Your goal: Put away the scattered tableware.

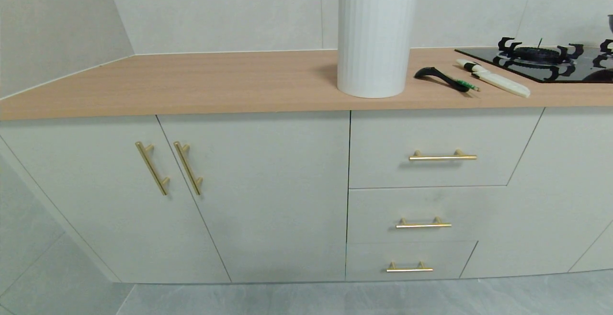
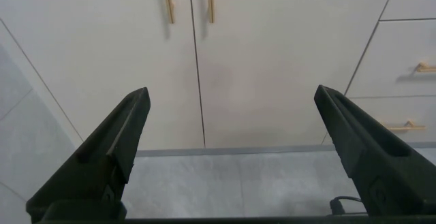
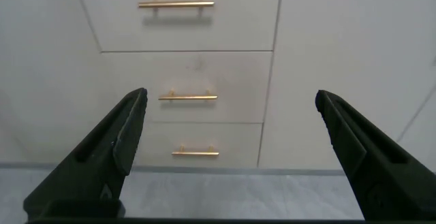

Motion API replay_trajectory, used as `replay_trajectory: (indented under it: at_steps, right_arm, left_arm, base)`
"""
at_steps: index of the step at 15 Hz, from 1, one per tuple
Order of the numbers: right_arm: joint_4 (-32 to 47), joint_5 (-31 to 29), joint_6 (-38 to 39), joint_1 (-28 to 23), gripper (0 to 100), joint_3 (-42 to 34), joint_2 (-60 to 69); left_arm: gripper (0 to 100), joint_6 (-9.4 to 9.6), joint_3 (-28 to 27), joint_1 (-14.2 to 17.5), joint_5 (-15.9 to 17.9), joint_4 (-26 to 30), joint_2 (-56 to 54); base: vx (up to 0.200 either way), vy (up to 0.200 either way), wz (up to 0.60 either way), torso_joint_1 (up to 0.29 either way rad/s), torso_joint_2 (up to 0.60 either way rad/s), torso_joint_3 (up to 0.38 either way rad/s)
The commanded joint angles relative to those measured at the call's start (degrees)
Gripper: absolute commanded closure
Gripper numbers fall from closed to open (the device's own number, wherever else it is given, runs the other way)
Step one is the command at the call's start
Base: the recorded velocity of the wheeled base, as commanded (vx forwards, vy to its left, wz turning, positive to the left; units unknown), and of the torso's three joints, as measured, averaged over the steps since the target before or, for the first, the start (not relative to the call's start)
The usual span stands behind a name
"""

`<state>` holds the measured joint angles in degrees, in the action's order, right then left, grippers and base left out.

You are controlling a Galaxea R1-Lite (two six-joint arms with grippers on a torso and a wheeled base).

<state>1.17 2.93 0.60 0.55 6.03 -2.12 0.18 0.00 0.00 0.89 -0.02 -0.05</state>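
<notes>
L fingers (image 2: 112,149) & R fingers (image 3: 109,149): both spread wide, nothing held, low down facing cabinet doors (image 2: 272,60) / drawers (image 3: 191,81). Tableware well apart from them, up on surface (image 1: 191,80): black-handled utensil (image 1: 438,75), green at one end, w/ white knife (image 1: 498,79) just beside it, both btwn ribbed white holder (image 1: 374,37) & hob (image 1: 541,61).

Bright, even, diffuse light, prob. from overhead. Soft shadow at base of canister (image 1: 373,37) on countertop (image 1: 191,80). Thin shadows under drawer handles (image 3: 176,5) ahead of right gripper (image 3: 230,93). Glossy hob (image 1: 541,63) shows reflections. Head view bows at edges. Left gripper (image 2: 230,91) reads dark, little detail.
</notes>
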Motion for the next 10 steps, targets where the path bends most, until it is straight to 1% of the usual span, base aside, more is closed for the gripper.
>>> replay_trajectory:
  at_steps: [1,3,4,5,6,7,8,9,10]
  right_arm:
    - [1.1,4.0,0.0,0.9,0,0.8,-9.9]
    - [0.3,7.1,-0.2,3.3,0,1.4,-16.6]
    - [-0.2,7.9,-0.1,5.8,0,2.5,-20.7]
    - [-0.3,7.4,0.1,7.6,0,4.2,-26.4]
    - [-0.3,7.4,0.1,7.6,0,4.2,-26.4]
    - [-0.4,7.2,0.0,7.9,0,9.2,-37.5]
    - [-0.4,7.2,-0.2,8.0,0,11.1,-41.6]
    - [-1.0,7.3,-0.2,8.1,0,15.1,-50.9]
    - [-2.5,7.2,-0.2,8.1,0,17.1,-56.5]
  left_arm:
    - [0,-0.01,0.0,0.0,0.0,0.0,0.0]
    - [0,-0.01,0.0,0.0,0.0,-0.1,0.0]
    - [0,-0.01,0.0,0.0,0.0,-0.1,0.0]
    - [0,-0.01,0.0,0.0,0.0,-0.1,0.0]
    - [0,-0.01,0.0,0.0,0.0,-0.1,0.0]
    - [0,-0.01,0.0,0.0,0.0,-0.1,0.0]
    - [0,-0.01,0.0,0.0,0.0,-0.1,0.0]
    - [0,-0.01,0.0,0.0,0.0,0.0,0.0]
    - [0,-0.01,0.0,0.0,0.0,-0.1,0.0]
  base:
    - [0.0,0.0,0.0,0.0,0.0,0.0]
    - [0.0,0.0,0.0,0.0,0.0,0.0]
    - [0.0,0.0,0.0,0.0,0.0,0.0]
    - [0.0,0.0,0.0,0.0,0.0,0.0]
    - [0.0,0.0,0.0,0.0,0.0,0.0]
    - [0.0,0.0,0.0,0.0,0.0,0.0]
    - [0.0,0.0,0.0,0.0,0.0,0.0]
    - [0.0,0.0,0.0,0.0,0.0,0.0]
    - [0.0,0.0,0.0,0.0,0.0,0.0]
